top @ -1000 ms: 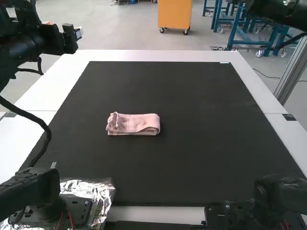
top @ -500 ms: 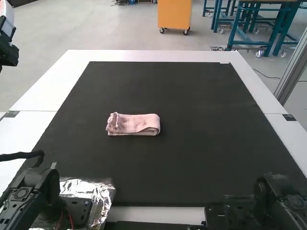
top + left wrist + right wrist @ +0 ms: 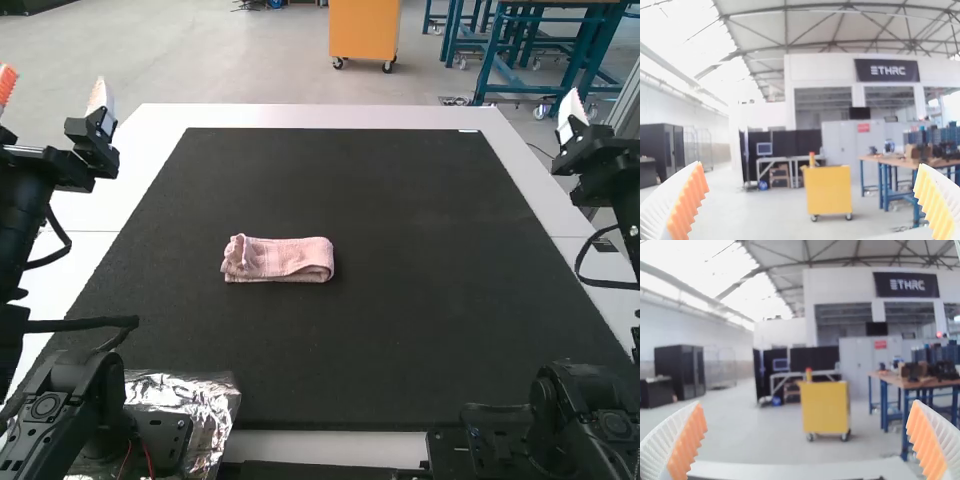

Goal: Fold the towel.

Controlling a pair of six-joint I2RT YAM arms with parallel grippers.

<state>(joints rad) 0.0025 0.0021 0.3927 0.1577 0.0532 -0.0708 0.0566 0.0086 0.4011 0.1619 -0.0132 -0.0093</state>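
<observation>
The pink towel point(image 3: 278, 259) lies on the black mat in the high view, left of the mat's middle, folded into a small, thick strip. Its right end is rounded and its left end looks rumpled. My left gripper point(image 3: 54, 90) is held up beyond the mat's left side, well away from the towel, its fingers wide apart. At the far right, my right gripper point(image 3: 588, 150) is also raised, apart from the towel. In the wrist views, the left gripper point(image 3: 811, 165) and the right gripper point(image 3: 807, 402) both stand open with nothing between their orange pads.
The black mat point(image 3: 430, 230) covers most of the white table point(image 3: 320, 116). Crumpled foil point(image 3: 190, 395) sits by the left arm's base at the near edge. A cable point(image 3: 80, 324) loops beside the left arm.
Both arms swung out at the sides, mostly leaving the high view half a second ago, and now stand raised at its left and right edges. The towel has not moved.
</observation>
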